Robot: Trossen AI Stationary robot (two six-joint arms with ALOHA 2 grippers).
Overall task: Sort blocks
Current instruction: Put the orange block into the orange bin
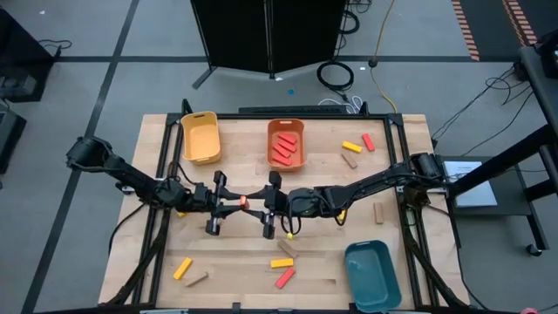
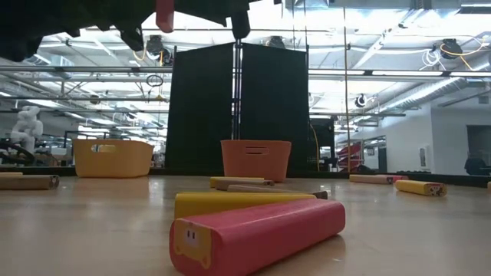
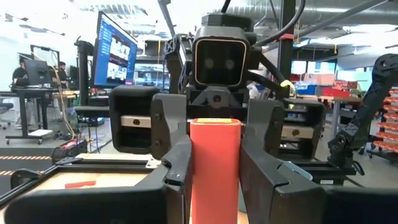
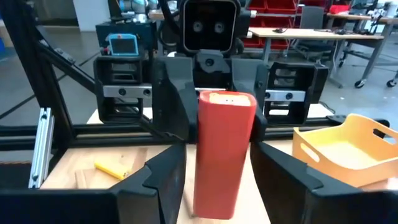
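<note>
So both arms are meeting nose to nose above the middle of the table (image 1: 244, 144), and there's one red block (image 3: 214, 168) in the air between them. The left gripper (image 3: 214, 149) is pinched narrow on it, fingers tight against both sides. The right gripper (image 4: 217, 155) is spread around the same block with a visible gap each side, so it isn't carrying anything. Looks like a handover to me, probably because the orange bin (image 1: 286, 123) at the far side, the one with red blocks already in it, is easier to reach from the right. The obvious way this goes wrong is timing: if the left lets go before the right has properly clamped, the block drops to the table and can bounce or roll anywhere, maybe in among the loose ones near the front edge. The second worry is how little block there is to share. If the right only catches the tip, it could pivot or squirt out once the left opens. And the fingers are really close together, so a small misalignment as the right closes could knock the two grippers into each other or twist the block in the left's grip. The rest of the blocks are scattered on the table, well apart from all this.
</note>
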